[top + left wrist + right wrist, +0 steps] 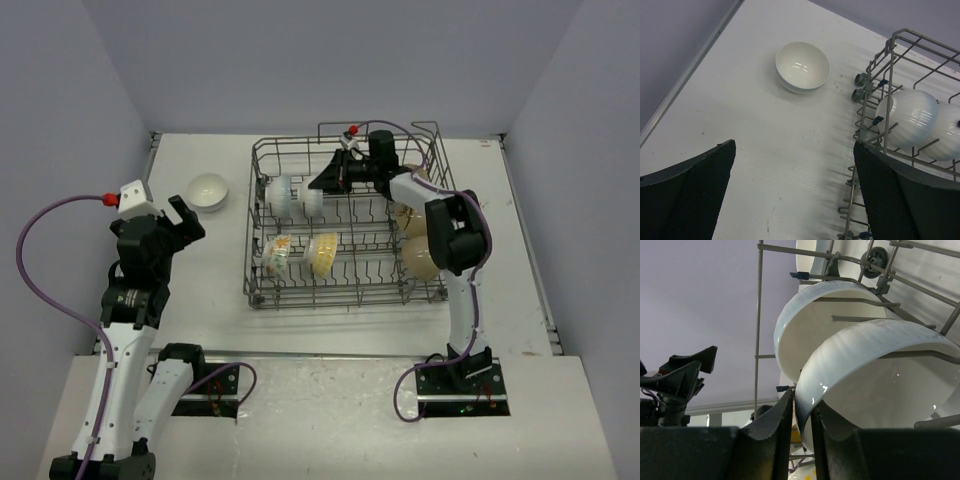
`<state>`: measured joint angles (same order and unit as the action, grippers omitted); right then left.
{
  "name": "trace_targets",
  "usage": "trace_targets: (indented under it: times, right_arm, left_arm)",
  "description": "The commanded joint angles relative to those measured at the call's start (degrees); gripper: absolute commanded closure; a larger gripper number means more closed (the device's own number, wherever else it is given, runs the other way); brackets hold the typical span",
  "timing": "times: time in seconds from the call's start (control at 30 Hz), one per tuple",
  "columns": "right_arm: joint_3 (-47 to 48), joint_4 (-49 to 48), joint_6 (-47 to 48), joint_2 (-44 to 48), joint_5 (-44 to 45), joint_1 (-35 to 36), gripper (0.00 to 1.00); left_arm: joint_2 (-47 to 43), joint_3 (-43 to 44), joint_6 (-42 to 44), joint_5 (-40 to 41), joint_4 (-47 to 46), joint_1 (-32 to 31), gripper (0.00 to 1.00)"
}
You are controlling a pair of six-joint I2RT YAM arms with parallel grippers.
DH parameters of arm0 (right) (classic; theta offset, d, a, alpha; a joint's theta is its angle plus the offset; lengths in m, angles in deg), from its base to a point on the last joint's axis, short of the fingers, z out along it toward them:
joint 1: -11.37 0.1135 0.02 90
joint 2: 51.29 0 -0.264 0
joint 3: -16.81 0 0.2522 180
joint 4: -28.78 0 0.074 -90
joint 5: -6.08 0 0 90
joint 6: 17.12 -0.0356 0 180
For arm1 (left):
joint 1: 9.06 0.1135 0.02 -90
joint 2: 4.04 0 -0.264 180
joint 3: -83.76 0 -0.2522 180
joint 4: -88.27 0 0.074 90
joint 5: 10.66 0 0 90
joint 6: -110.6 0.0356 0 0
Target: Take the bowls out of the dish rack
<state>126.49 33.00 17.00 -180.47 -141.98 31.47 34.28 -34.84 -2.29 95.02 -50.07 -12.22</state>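
Right gripper [802,421] pinches the rim of a white bowl [880,370] standing on edge in the dish rack [759,315], ready for lifting; left gripper [795,150] (wide open, empty) hovers near an unloaded bowl [802,65].

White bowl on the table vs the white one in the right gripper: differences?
Table bowl sits upright, mouth up, on the table; racked bowl stands on edge among the dish rack tines. Table bowl is untouched; the right gripper pinches the racked bowl's rim. Both plain white, similar size.
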Motion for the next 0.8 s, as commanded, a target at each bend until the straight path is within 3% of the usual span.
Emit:
trace_targets:
  times: [0.0, 0.13, 0.23, 0.3, 0.77]
  right_arm:
    - [1.3, -7.2, -3.1, 0.1, -3.1, -0.3, 0.79]
    - [-0.3, -12.5, -7.5, -0.1, -4.2, -0.5, 0.95]
    - [-2.0, -21.5, -13.5, -0.5, -6.1, -0.7, 1.0]
    - [-2.3, -26.0, -16.4, -0.4, -6.8, -0.8, 1.0]
    - [-2.2, -34.3, -21.4, 4.7, -7.6, -1.5, 1.0]
  left_arm:
    - [-0.5, -0.3, 1.4, 0.7, -2.1, -0.4, 0.0]
    - [-0.4, -0.2, 1.4, 0.6, -2.2, -0.4, 0.0]
    - [-0.4, -0.2, 1.4, 0.6, -2.4, -0.4, 0.0]
    - [-0.3, -0.1, 1.4, 0.5, -2.3, -0.4, 0.0]
    - [-0.5, -0.2, 1.5, 0.8, -2.2, -0.4, 0.0]
